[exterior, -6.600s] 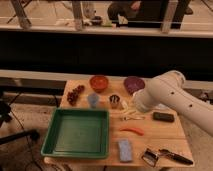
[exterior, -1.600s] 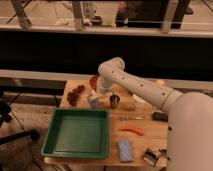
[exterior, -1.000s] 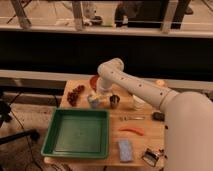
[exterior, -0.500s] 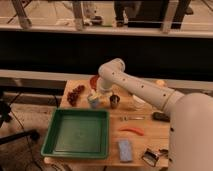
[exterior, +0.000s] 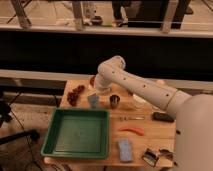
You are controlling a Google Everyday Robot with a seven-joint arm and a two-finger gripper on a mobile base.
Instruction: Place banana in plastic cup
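The blue-grey plastic cup (exterior: 93, 102) stands upright on the wooden table, left of the shiny metal cup (exterior: 115, 101). My gripper (exterior: 94, 92) hangs from the white arm's wrist (exterior: 102, 80), directly over the plastic cup and several centimetres above its rim. A small pale piece (exterior: 92, 93) shows at the gripper's tip above the cup's mouth. It may be the banana, but I cannot tell. No other pale yellow elongated piece shows on the table.
A green tray (exterior: 55, 145) fills the front left. Dark red fruit (exterior: 76, 94) lies left of the cup, with an orange bowl (exterior: 92, 80) behind the wrist. A translucent cup (exterior: 139, 102), an orange-red curved piece (exterior: 131, 131), a blue sponge (exterior: 124, 149) and a dark object (exterior: 162, 117) lie to the right.
Over the last second the gripper has stayed over the plastic cup while rising away from its rim. Much earlier the arm was over the table's right side.
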